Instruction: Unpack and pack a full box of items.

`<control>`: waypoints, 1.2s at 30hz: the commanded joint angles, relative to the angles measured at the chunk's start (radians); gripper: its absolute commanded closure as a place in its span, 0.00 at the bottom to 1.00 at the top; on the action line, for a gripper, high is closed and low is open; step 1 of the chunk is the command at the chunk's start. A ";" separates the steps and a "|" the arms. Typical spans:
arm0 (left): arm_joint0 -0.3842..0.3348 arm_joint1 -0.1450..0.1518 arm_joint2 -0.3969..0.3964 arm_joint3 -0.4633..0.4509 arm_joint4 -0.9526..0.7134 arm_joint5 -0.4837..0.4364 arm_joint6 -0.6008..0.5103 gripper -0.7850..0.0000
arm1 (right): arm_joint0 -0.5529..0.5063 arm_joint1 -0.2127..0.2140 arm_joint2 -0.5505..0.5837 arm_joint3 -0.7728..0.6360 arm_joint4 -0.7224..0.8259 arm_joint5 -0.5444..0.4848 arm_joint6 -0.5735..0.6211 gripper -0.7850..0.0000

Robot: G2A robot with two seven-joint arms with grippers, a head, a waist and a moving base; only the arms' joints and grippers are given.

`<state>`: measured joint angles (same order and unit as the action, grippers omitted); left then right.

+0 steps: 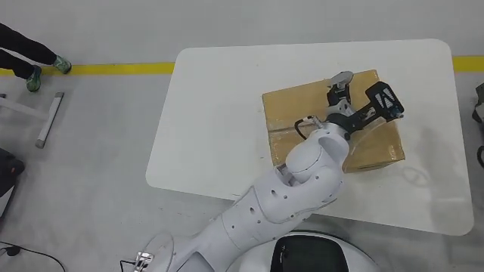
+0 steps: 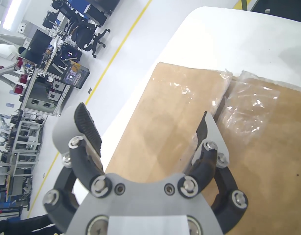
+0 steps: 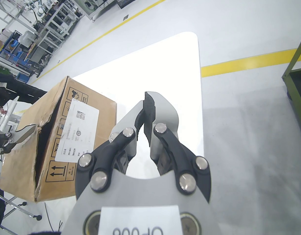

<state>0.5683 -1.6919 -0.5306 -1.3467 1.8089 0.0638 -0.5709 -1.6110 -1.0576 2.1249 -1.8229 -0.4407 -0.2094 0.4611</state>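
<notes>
The left claw (image 2: 143,113) is hanging wide open and empty over the box (image 1: 291,113) on the tabletop (image 1: 219,106), the right claw (image 3: 146,106) is pinching closed on nothing, and a finger snagging the tape (image 2: 250,103) could be dragging the box askew.

Table: white table with rounded corners (image 1: 212,121), standing on the floor.
Floor: pale grey glossy floor (image 1: 91,15), crossed by a yellow painted stripe (image 1: 113,68) that runs past the table's far edge.
Chairs: black wheeled office chairs (image 2: 88,35), grouped beyond the stripe.
Cabinet: aluminium-framed cabinet (image 2: 42,91) holding equipment, near the chairs.
Shelving: metal racks with blue bins (image 3: 13,52), in the room behind.
Frame: olive-green metal frame (image 3: 294,58), off the table's end.
</notes>
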 commanded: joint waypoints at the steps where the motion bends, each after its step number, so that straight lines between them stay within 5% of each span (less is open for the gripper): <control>1: -0.009 -0.015 0.006 0.011 0.002 0.004 0.001 0.00 | 0.000 0.001 0.005 0.006 0.016 -0.011 0.006 1.00; 7: -0.011 -0.036 -0.018 -0.001 0.019 0.008 -0.021 0.00 | 0.008 0.003 0.008 0.012 0.138 -0.071 0.052 1.00; 12: 0.047 -0.020 -0.091 -0.084 0.068 0.002 -0.077 0.00 | 0.025 0.006 -0.015 0.001 0.226 -0.128 0.097 1.00; 26: 0.457 0.089 -0.488 -0.570 0.300 -0.137 -0.221 0.00 | 0.094 0.011 -0.215 -0.182 0.163 -0.121 0.146 1.00; 36: 0.705 0.126 -0.704 -0.770 0.324 -0.190 -0.187 0.00 | 0.195 0.002 -0.560 -0.329 -0.125 -0.030 0.130 1.00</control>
<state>1.2528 -1.5686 -1.2168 -2.1037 2.1355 -0.1218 -0.7650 -1.4357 -1.0541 1.6205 -2.1414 -0.5149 -0.2528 0.5943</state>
